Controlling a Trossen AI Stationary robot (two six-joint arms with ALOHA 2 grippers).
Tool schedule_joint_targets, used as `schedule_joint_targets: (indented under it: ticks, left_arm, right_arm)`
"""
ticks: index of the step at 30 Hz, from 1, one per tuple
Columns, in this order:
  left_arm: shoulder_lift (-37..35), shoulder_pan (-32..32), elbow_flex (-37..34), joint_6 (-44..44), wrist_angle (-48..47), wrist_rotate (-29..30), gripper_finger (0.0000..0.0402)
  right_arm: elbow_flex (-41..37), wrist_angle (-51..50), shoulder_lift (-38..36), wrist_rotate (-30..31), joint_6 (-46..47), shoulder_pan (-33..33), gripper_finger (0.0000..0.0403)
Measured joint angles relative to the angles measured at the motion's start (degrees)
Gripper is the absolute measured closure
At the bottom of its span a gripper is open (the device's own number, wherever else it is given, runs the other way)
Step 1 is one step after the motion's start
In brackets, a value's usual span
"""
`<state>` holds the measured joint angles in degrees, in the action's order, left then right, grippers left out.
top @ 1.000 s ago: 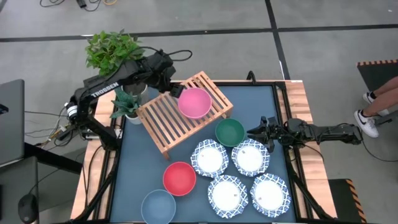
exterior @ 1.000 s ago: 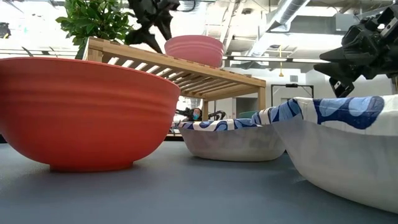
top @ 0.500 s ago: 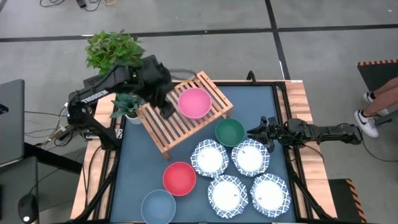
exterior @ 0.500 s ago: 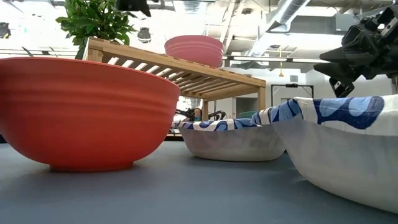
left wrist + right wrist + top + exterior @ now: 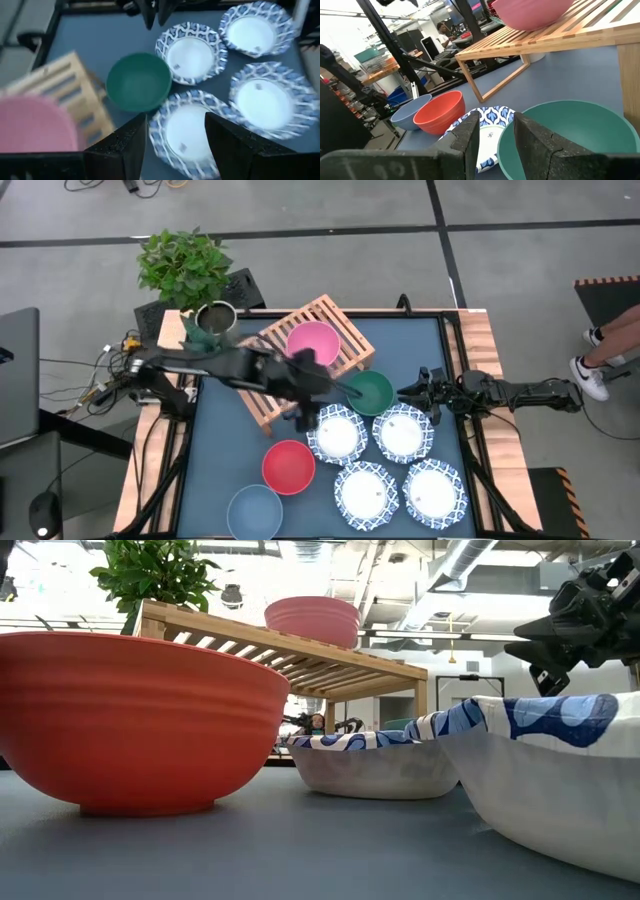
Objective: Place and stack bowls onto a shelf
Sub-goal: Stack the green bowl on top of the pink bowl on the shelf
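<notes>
The left tool [image 5: 305, 418], fingers spread and empty, hangs just beside the shelf [image 5: 262, 380], directly over the nearest patterned dish [image 5: 337, 434], while the dark green bowl [image 5: 370, 391] lies closer to the waiting right tool [image 5: 424, 396], likewise spread

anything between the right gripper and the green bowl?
No. In the high view, only bare dark blue tabletop separates the right gripper from the green bowl. The right wrist view shows the bowl just ahead of its open fingers.

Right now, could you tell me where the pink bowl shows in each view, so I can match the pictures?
High view: pink bowl on the shelf, upper middle.
Low view: on the shelf top, above centre.
Left wrist view: a pink blur at the lower left edge, on the slats.
Right wrist view: top edge, on the shelf.
Shared landmark: the green bowl beside the shelf.
</notes>
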<state>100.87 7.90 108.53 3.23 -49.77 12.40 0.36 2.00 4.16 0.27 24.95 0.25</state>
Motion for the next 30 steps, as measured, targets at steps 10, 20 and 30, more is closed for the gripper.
schedule_joint_targets:
  ticks: [10, 20, 30]
  left_arm:
    - [13.41, -0.80, -0.04, -12.32, 7.97, 9.88, 0.0216]
    - [20.27, -2.64, -0.04, -15.61, 12.70, 10.50, 0.0216]
    - [22.11, -1.96, 0.09, -19.53, 19.10, 10.53, 0.0216]
  right_arm:
    - [0.00, -0.11, 0.00, -0.02, 0.02, -0.02, 0.0259]
    - [0.00, -0.20, 0.00, -0.04, 0.00, 0.00, 0.0259]
    - [-0.02, -0.22, -0.02, -0.09, 0.00, 0.00, 0.0259]
